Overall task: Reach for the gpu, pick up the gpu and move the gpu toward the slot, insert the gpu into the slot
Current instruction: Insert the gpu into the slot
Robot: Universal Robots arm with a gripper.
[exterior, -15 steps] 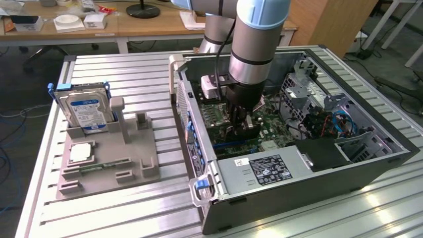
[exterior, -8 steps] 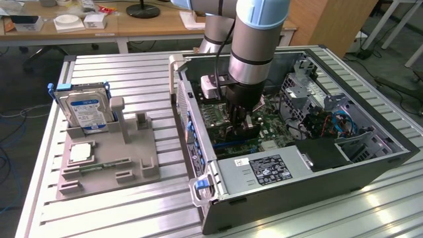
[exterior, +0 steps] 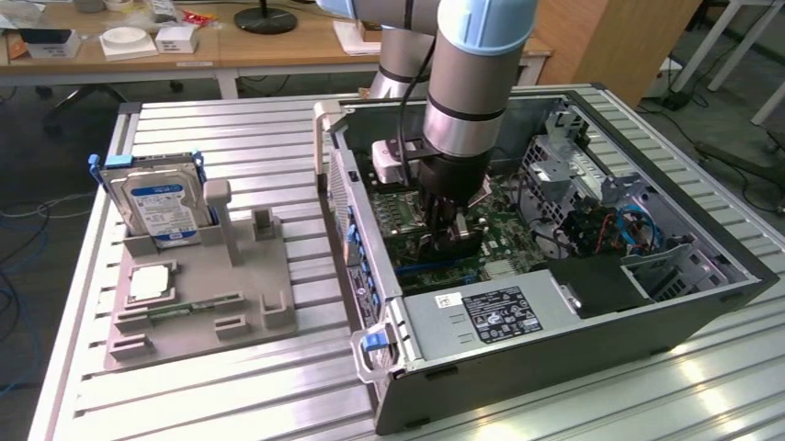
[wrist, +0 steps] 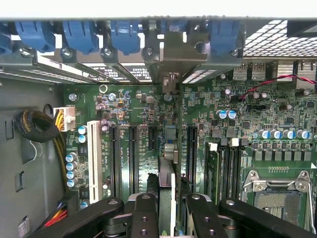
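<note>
A grey robot arm reached down into an open black computer case (exterior: 687, 303) lying on a ribbed metal table (exterior: 245, 395). Its black gripper (wrist: 167, 198) pinched the flat green circuit card, the gpu (wrist: 167, 163), edge-on between its fingers (wrist: 144, 208). The card stood upright over the green motherboard (wrist: 277, 119), among the long black slots (wrist: 190, 148), its silver bracket (wrist: 171, 59) against the case's rear wall.

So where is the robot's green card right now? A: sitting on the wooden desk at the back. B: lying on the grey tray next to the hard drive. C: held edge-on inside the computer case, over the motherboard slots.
C: the gpu sits edge-on between the fingers, above the motherboard slots inside the computer case.
</note>
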